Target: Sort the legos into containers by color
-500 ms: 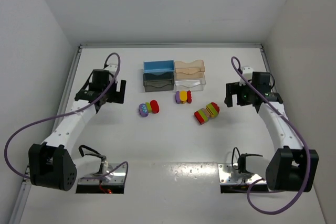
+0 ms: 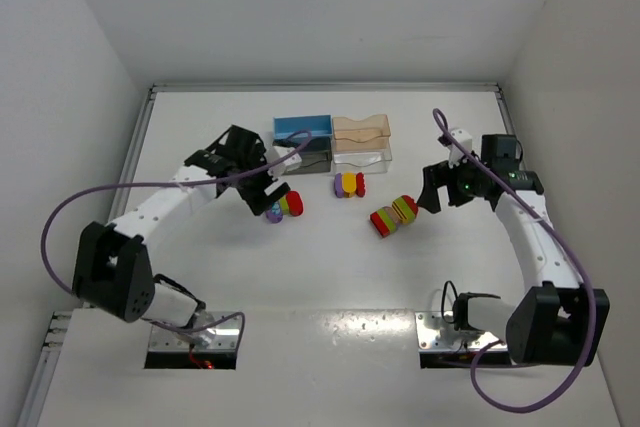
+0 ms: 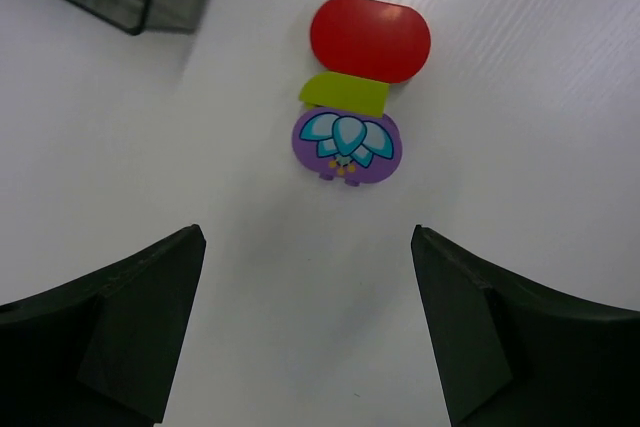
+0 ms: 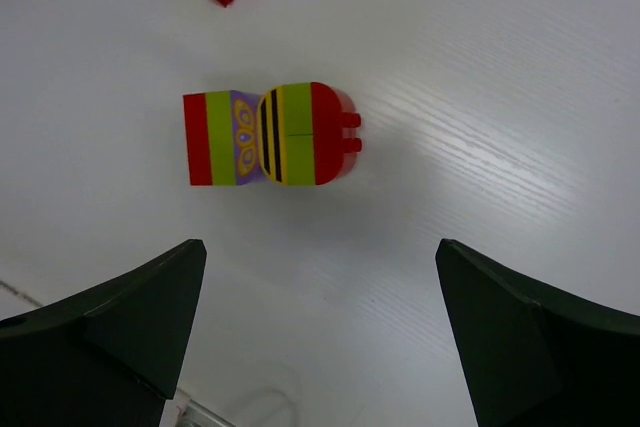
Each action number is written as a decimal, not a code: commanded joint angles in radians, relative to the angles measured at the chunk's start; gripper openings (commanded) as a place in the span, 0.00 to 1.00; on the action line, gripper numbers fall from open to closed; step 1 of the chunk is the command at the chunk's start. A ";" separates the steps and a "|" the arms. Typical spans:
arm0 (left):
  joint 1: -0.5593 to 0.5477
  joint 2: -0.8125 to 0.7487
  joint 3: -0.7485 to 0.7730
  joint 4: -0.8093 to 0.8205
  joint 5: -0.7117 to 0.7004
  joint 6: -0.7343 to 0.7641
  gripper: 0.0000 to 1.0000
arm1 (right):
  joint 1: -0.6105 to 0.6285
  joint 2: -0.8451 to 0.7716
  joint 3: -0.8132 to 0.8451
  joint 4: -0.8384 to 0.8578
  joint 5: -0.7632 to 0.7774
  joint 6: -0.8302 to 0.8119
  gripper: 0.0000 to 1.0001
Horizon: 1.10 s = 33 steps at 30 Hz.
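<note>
Two claws: we see both spread wide and gripping nothing (each wrist view shows only table [image 2: 320,277] between the fingers).
Striped clump [image 2: 394,215]: nearest of the legos. We count red, lime, purple and yellow-and-black layers in it [image 4: 268,137], and it lies on its side.
Right gripper [image 2: 429,191]: just to the right of that clump, apart from it.
Flower clump [image 2: 283,207]: a purple piece with a petal print, a lime sliver and a red cap [image 3: 352,97], lying left of centre.
Left gripper [image 2: 265,194]: over this clump's purple end, with the bricks ahead of its fingers and untouched.
Middle clump [image 2: 348,185]: purple, yellow and red, just in front of the bins.
Containers: a joined block farthest back, made up of the dark grey bin [image 2: 300,154], clear bin [image 2: 361,154], blue bin [image 2: 302,127] and peach bin [image 2: 361,128]. We can make out no bricks in them.
</note>
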<state>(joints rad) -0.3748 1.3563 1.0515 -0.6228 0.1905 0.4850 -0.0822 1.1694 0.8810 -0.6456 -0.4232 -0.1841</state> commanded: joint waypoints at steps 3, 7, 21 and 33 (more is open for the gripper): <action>-0.044 0.130 0.094 -0.034 0.046 0.099 0.95 | -0.002 0.021 0.053 -0.063 -0.111 -0.058 0.99; -0.044 0.208 0.114 0.000 0.046 0.129 0.99 | -0.022 0.053 0.073 -0.081 -0.123 -0.068 0.99; -0.064 0.365 0.136 0.031 0.076 0.179 0.99 | -0.071 0.131 0.101 -0.072 -0.133 -0.087 0.99; -0.064 0.426 0.091 0.049 0.058 0.199 0.99 | -0.080 0.161 0.110 -0.072 -0.134 -0.087 0.99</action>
<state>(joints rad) -0.4309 1.7851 1.1553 -0.5919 0.2390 0.6548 -0.1558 1.3220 0.9489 -0.7357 -0.5293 -0.2592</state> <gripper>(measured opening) 0.989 0.986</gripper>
